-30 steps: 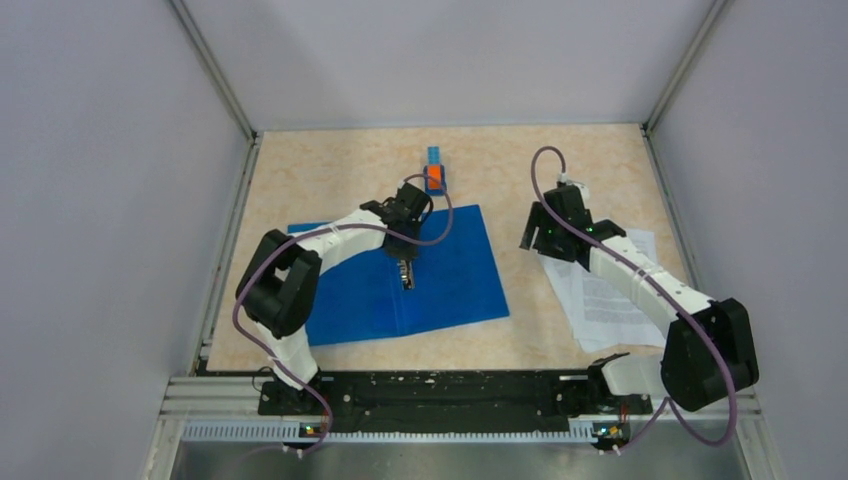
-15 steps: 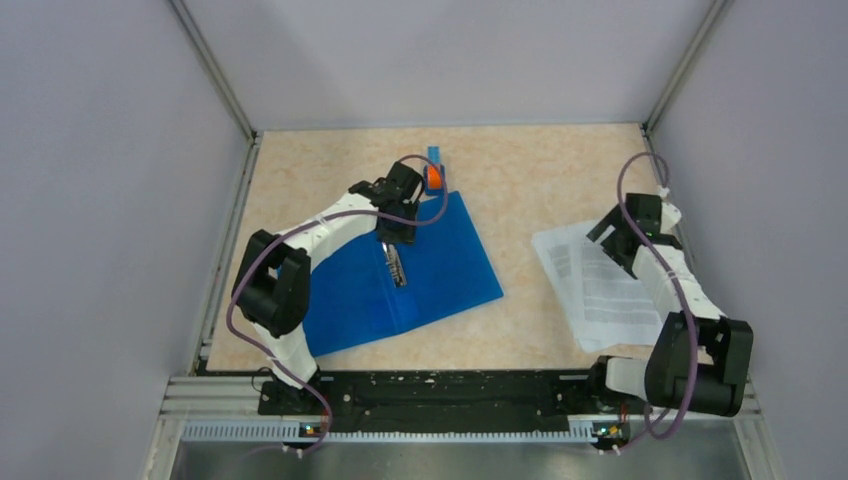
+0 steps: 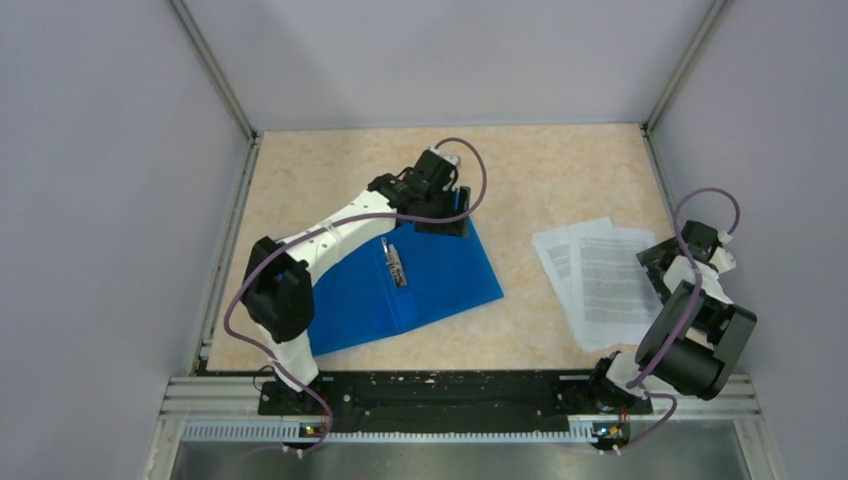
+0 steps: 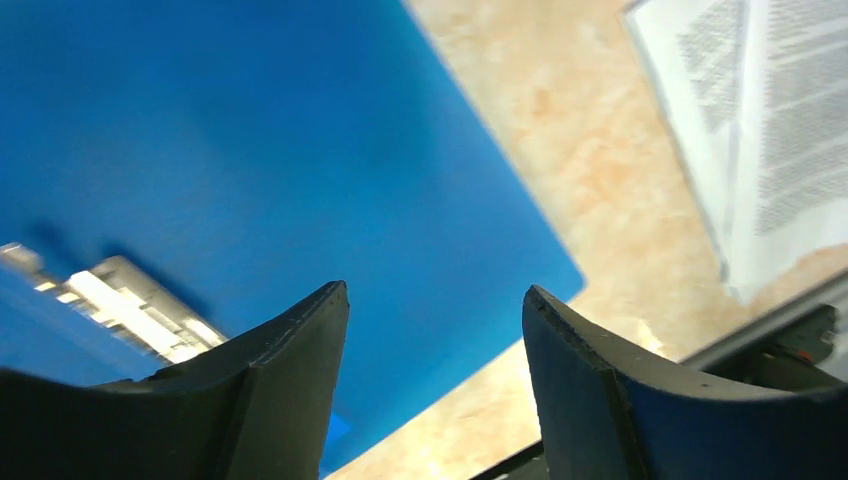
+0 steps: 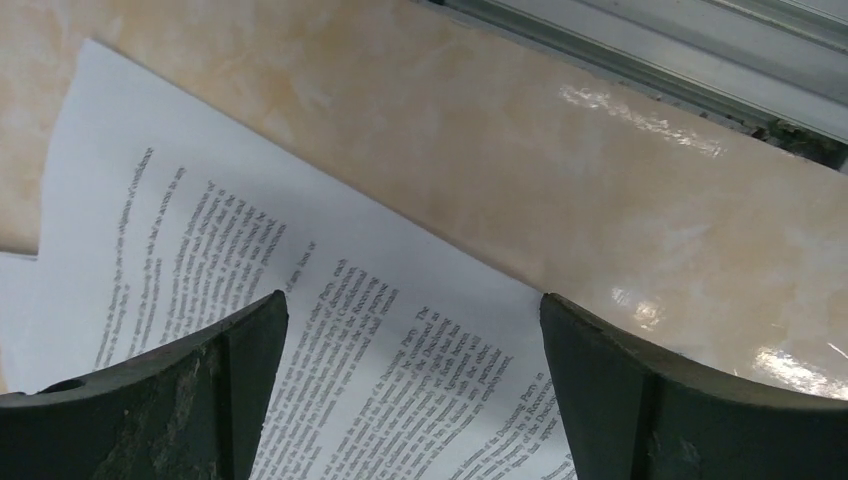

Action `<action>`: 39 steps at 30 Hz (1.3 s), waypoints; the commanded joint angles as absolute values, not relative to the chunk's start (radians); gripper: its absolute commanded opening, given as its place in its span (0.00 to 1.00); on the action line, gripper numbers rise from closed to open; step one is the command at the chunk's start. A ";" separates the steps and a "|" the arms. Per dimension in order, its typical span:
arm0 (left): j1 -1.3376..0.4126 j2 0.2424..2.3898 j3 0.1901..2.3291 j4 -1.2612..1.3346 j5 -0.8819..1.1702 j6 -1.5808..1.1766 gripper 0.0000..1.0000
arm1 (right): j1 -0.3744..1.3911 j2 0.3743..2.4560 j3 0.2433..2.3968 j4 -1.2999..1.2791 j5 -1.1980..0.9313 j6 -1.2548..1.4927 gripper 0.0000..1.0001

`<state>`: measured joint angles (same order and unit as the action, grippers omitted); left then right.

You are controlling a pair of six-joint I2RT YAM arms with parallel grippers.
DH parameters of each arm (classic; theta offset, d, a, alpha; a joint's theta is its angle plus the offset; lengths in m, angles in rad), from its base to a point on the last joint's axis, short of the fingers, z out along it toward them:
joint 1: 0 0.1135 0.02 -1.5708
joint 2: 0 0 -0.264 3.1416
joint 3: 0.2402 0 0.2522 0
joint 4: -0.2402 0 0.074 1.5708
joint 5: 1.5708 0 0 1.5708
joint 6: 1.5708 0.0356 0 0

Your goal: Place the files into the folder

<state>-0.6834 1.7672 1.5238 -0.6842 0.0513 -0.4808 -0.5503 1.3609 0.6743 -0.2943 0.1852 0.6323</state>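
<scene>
Left hand [image 4: 435, 290] spread empty over the folder [image 4: 250, 130]; right hand [image 5: 412, 297] likewise, seemingly just above the files [image 5: 300, 255].

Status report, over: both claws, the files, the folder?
Left claw open, empty, over the folder. Right claw open, empty, over the files. Files lie right of the open folder, not yet in. Nothing between them.

You will find print only on the files [image 5: 330, 350]: lines of small black type running slantwise across them in your right wrist view. You cannot make out a single word of it there. In your top and left wrist views the same print shows only as grey blur.
</scene>
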 commanded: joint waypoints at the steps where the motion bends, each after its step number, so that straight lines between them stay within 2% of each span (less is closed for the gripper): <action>1: -0.740 1.846 1.592 -0.579 0.162 -0.552 0.70 | -0.598 1.373 0.659 -0.253 0.197 0.651 0.96; 4: -0.791 1.919 1.645 -0.566 0.170 -0.572 0.71 | -0.627 1.371 0.649 -0.259 0.233 0.673 0.97; 9: -0.852 2.023 1.700 -0.519 0.194 -0.607 0.71 | -0.664 1.390 0.634 -0.236 0.171 0.694 0.98; 15: -0.875 2.119 1.760 -0.485 0.200 -0.644 0.77 | -0.654 1.486 0.569 -0.174 -0.078 0.698 0.99; 19: -0.874 2.174 1.780 -0.453 0.215 -0.674 0.79 | -0.633 1.385 0.506 -0.195 -0.133 0.692 0.99; 23: -0.874 2.211 1.802 -0.432 0.212 -0.697 0.79 | -0.614 1.389 0.499 -0.243 -0.181 0.675 0.99; 29: -0.874 2.233 1.803 -0.434 0.203 -0.706 0.79 | -0.612 1.338 0.512 -0.282 -0.083 0.671 0.99; 39: -0.874 2.237 1.805 -0.459 0.192 -0.685 0.79 | -0.657 1.328 0.655 -0.344 0.069 0.698 0.99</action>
<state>-0.8764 2.2379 1.7748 -0.4709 0.1967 -0.6899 -0.6369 1.3159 0.6121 -0.2504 -0.0170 0.6773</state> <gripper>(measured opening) 0.790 0.987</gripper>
